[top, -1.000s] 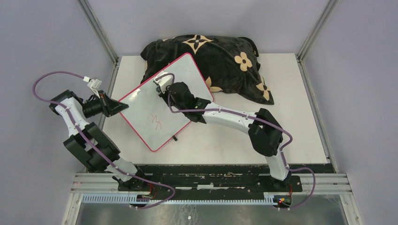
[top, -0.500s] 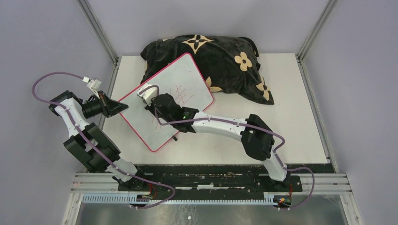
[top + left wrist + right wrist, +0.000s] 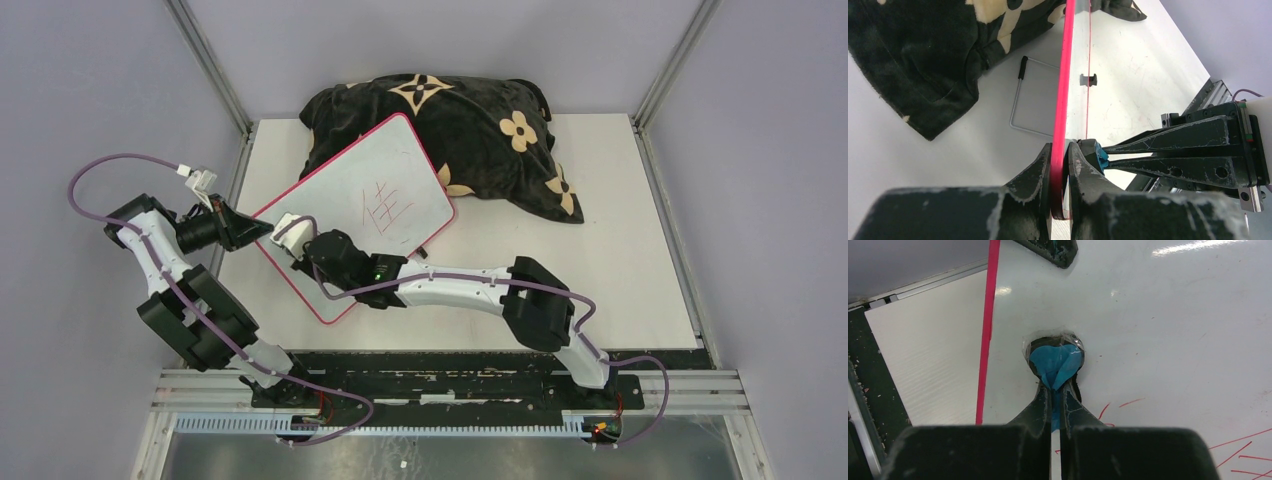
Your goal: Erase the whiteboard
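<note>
Your left end effector (image 3: 1060, 152) pinched on the whiteboard (image 3: 345, 185) at its pink rim, your right end effector (image 3: 1055, 392) clamping a blue cloth (image 3: 1055, 361) to the board beside that rim, red marks (image 3: 388, 207) farther in.

The white table (image 3: 640, 260) bears a floral cushion (image 3: 490, 135) and the whiteboard (image 3: 350, 185).

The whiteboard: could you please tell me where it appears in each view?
Top external: whiteboard centre-left, turned diagonally.
Left wrist: whiteboard edge-on, rising up the centre from the left end effector.
Right wrist: whiteboard face fills most of the frame.
Shared landmark: the pink-red rim.
</note>
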